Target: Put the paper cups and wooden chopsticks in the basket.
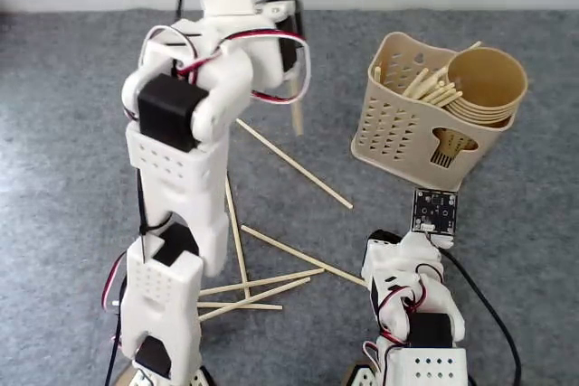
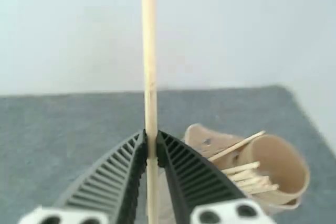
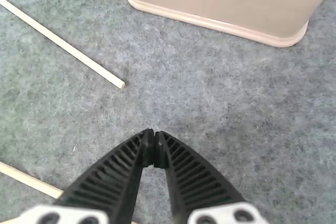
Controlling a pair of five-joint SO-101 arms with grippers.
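High view: the left arm (image 1: 181, 160) stands raised over the grey table (image 1: 72, 133) with an upright chopstick (image 1: 295, 106) at its far end, and the right arm (image 1: 412, 300) sits low at the near edge. The beige basket (image 1: 398, 128) at right holds stacked paper cups (image 1: 488, 79) and bundled chopsticks (image 1: 432, 89). Loose chopsticks (image 1: 262, 287) lie crossed between the arms, and a diagonal chopstick (image 1: 294, 163) lies nearer the basket

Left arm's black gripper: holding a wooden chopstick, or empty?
Holding. The left gripper is shut on a pale wooden chopstick. Its ribbed jaws are closed against the stick, which runs on past their tips.
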